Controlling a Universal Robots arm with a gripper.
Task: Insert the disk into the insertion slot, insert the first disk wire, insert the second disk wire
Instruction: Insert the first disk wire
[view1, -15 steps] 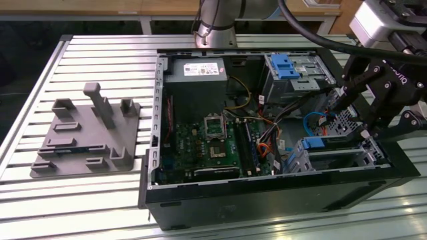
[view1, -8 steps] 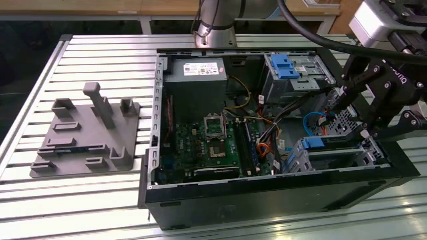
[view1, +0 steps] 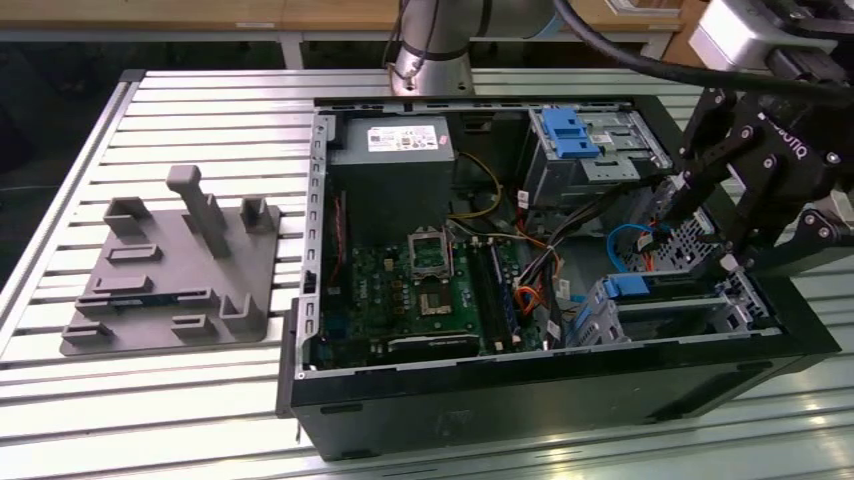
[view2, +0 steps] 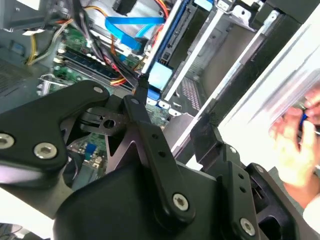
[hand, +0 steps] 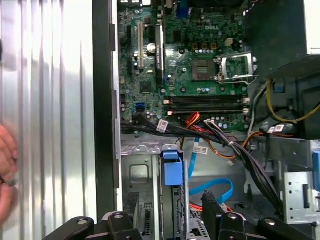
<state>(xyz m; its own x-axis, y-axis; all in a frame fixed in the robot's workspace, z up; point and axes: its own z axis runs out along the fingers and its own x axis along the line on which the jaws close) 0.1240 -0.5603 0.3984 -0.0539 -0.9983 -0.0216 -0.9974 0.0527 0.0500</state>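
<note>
black robot gripper (view1: 701, 240) angled down into the open black PC case (view1: 534, 400), fingers (hand: 210, 212) spread apart holding nothing, silver blue-framed disk (hand: 171, 172) sitting just below them in the perforated silver sheet-metal insertion slot (view1: 598, 320)

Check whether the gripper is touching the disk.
Cannot tell. In the exterior view the gripper hangs right over the disk in the slot, and its own body hides any contact or gap.
</note>
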